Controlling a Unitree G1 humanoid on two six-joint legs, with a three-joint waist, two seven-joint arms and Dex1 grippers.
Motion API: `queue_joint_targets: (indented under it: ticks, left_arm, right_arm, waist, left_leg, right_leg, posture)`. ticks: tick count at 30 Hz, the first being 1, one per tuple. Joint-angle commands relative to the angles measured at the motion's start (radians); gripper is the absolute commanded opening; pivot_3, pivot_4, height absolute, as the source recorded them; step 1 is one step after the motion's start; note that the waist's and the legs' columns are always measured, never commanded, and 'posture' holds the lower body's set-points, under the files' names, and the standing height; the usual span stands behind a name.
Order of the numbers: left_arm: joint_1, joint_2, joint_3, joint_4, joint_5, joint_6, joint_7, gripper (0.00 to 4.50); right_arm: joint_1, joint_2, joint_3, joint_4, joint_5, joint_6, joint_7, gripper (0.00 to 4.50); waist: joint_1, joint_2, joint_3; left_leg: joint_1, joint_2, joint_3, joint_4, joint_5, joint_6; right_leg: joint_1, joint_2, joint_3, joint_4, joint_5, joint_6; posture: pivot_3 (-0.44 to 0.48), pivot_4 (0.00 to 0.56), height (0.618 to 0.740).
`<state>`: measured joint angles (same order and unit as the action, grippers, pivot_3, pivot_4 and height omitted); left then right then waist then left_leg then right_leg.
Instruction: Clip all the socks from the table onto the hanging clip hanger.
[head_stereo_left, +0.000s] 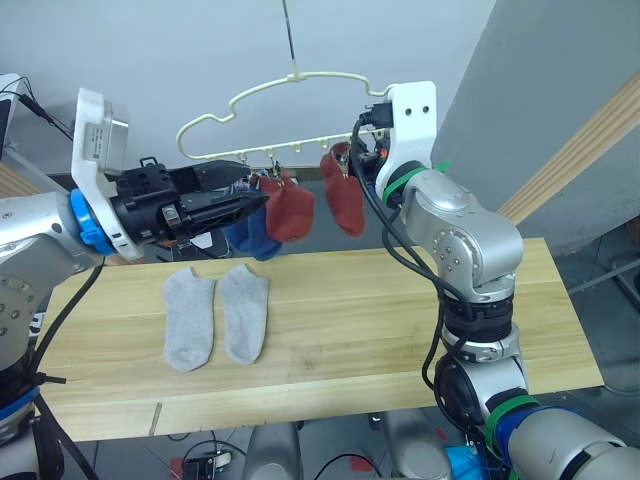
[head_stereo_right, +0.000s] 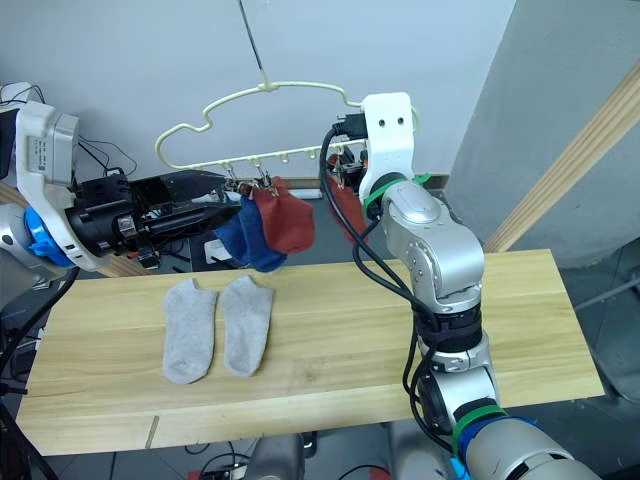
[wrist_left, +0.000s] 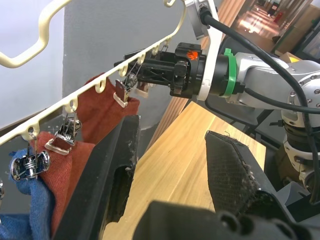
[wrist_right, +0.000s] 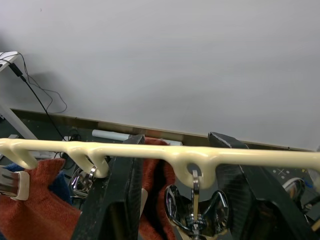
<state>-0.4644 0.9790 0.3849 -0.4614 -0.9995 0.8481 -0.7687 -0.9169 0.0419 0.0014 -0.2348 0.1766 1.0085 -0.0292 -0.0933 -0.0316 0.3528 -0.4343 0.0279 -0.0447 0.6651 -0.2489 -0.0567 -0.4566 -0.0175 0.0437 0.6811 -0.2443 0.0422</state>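
Left gripper (wrist_left: 170, 170) part open, empty, beside the hung rust-red socks (head_stereo_left: 290, 210). Right gripper (wrist_right: 185, 195) open, its fingers (wrist_right: 117, 200) straddling a metal clip on the clip hanger (wrist_right: 165, 152) bar.

Two light grey socks (head_stereo_left: 216, 315) flat on the table (head_stereo_left: 400, 330), side by side. Two rust red socks (head_stereo_left: 345, 195) clipped up on the one pale yellow clip hanger (head_stereo_left: 290, 90). Blue socks (head_stereo_right: 240, 235) hanging there too, bunched together, so the number can't be told for sure. Two grippers up at the hanger: left gripper (head_stereo_left: 235, 190), right gripper (wrist_right: 185, 200). One table.
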Motion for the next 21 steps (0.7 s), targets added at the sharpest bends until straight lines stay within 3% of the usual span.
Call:
queue_joint_targets:
  ticks: [1,7,10,13,15,21]
  left_arm:
    - [-0.005,0.021,0.033,-0.029,-0.016,-0.002,0.006,2.40]
    - [-0.007,0.023,0.027,-0.026,-0.012,-0.006,0.008,2.40]
    - [-0.006,0.022,0.025,-0.025,-0.012,-0.007,0.010,2.40]
    - [-0.006,0.022,0.024,-0.025,-0.011,-0.008,0.010,2.40]
    - [-0.006,0.021,0.023,-0.021,-0.005,-0.009,0.015,2.40]
    - [0.016,0.028,-0.001,-0.020,0.041,0.020,0.074,2.40]
  right_arm:
    - [-0.020,0.004,-0.001,-0.033,-0.008,-0.026,-0.009,2.11]
    - [-0.017,-0.005,-0.001,-0.033,-0.019,-0.022,-0.019,2.11]
    - [-0.017,-0.007,0.001,-0.031,-0.026,-0.022,-0.025,1.53]
    - [-0.018,-0.006,-0.001,-0.030,-0.029,-0.021,-0.027,0.52]
    - [-0.018,-0.005,-0.003,-0.029,-0.035,-0.022,-0.028,0.10]
    - [-0.022,0.000,-0.008,-0.028,-0.045,-0.021,-0.032,0.04]
  waist:
    - [0.001,0.000,0.000]
    - [0.004,0.000,0.000]
    - [0.004,0.000,0.000]
    - [0.004,0.000,0.000]
    - [0.004,0.000,0.000]
    - [0.004,0.000,0.000]
  left_leg:
    - [0.000,0.000,0.000,0.000,0.000,0.000]
    - [0.000,0.000,0.000,0.000,0.000,0.000]
    - [0.000,0.000,0.000,0.000,0.000,0.000]
    - [0.000,0.000,0.000,0.000,0.000,0.000]
    - [0.000,0.000,0.000,0.000,0.000,0.000]
    - [0.000,0.000,0.000,0.000,0.000,0.000]
  right_leg:
    - [0.000,0.000,0.000,0.000,0.000,0.000]
    - [0.000,0.000,0.000,0.000,0.000,0.000]
    - [0.000,0.000,0.000,0.000,0.000,0.000]
    - [0.000,0.000,0.000,0.000,0.000,0.000]
    - [0.000,0.000,0.000,0.000,0.000,0.000]
    - [0.000,0.000,0.000,0.000,0.000,0.000]
  posture:
    - [-0.096,0.316,0.740]
    - [-0.101,0.317,0.740]
    - [-0.103,0.316,0.740]
    - [-0.103,0.316,0.740]
    - [-0.104,0.314,0.740]
    - [-0.107,0.316,0.740]
